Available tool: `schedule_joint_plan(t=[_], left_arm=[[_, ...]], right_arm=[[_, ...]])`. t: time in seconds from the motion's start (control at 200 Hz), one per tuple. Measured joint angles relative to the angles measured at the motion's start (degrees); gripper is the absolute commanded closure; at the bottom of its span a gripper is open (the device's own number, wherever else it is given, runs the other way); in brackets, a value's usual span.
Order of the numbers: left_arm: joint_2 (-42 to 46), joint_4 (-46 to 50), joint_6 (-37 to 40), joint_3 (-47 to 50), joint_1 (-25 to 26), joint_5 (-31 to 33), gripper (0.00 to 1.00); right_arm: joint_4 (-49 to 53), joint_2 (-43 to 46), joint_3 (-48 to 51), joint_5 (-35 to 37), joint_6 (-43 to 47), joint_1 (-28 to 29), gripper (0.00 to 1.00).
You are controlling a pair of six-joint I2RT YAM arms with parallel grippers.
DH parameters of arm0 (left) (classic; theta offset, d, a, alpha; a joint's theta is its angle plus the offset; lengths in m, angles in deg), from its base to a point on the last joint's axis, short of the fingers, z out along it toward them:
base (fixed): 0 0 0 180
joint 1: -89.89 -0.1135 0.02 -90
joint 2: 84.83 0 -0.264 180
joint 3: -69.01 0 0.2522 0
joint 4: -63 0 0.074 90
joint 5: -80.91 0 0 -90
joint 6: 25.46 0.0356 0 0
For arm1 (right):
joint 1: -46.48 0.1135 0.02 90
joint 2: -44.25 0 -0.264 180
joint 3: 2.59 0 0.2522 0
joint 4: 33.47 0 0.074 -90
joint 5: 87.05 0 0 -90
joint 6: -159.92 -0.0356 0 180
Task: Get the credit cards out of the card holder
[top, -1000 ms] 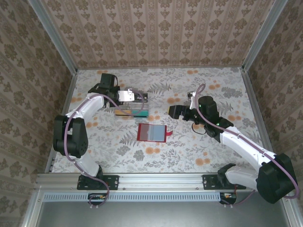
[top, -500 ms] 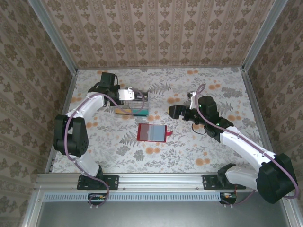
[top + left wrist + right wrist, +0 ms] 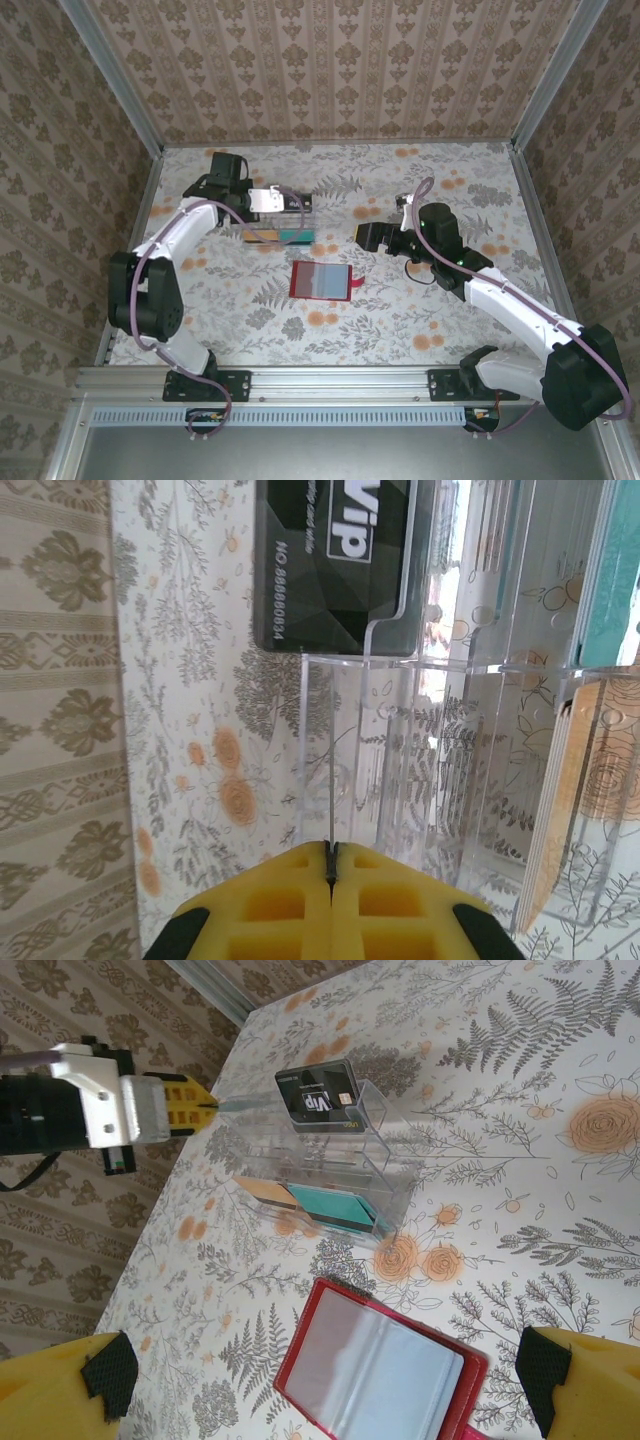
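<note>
Three credit cards stand on edge in a clear plastic tray [image 3: 276, 228] on the far left part of a flower-patterned table [image 3: 450, 310]: a black card [image 3: 335, 565] with pale print in one slot, and a teal card [image 3: 338, 1210] and a tan card [image 3: 262, 1189] together in another. The card holder [image 3: 322, 281], a red folding wallet, lies open and flat near the middle of the table, apart from the tray, and its greyish and light-blue panels show no card that can be made out. Cards like these are probably light, stiff and slick, so the best hold is likely a pinch across both faces at an exposed edge. The wallet looks soft and light and would likely slide unless pinned. The left gripper [image 3: 331, 848] is at the tray with its yellow pads pressed together. A thin clear tray wall runs into their seam, and whether it is pinched cannot be told. The right gripper [image 3: 366, 236] hangs just beyond the wallet, its fingers [image 3: 70, 1385] spread wide and holding nothing
</note>
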Motion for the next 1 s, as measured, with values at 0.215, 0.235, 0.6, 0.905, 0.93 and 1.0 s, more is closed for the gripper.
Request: schedule_joint_plan(t=[0.215, 0.235, 0.6, 0.905, 0.93, 1.0], left_arm=[[7.1, 0.5, -1.4, 2.0, 4.5, 0.9, 1.0], [7.7, 0.5, -1.8, 2.3, 5.1, 1.0, 1.0], [7.9, 1.0, -10.3, 7.3, 15.7, 0.9, 1.0], [2.6, 1.0, -12.4, 7.9, 16.8, 1.2, 1.0], [2.3, 1.0, -12.4, 7.9, 16.7, 1.2, 1.0], [1.8, 1.0, -12.4, 7.9, 16.7, 1.3, 1.0]], right_arm=[[0.0, 0.1, 1.0, 0.0, -0.2, 0.0, 0.0], [0.0, 0.2, 1.2, 0.0, -0.2, 0.0, 0.0], [0.2, 3.9, 2.9, 0.1, -0.2, 0.0, 0.0], [1.8, 5.8, 3.2, 0.5, -0.2, 0.0, 0.0], [1.9, 5.8, 3.3, 0.5, -0.2, 0.0, 0.0], [2.1, 5.9, 3.3, 0.5, -0.1, 0.0, 0.0]])
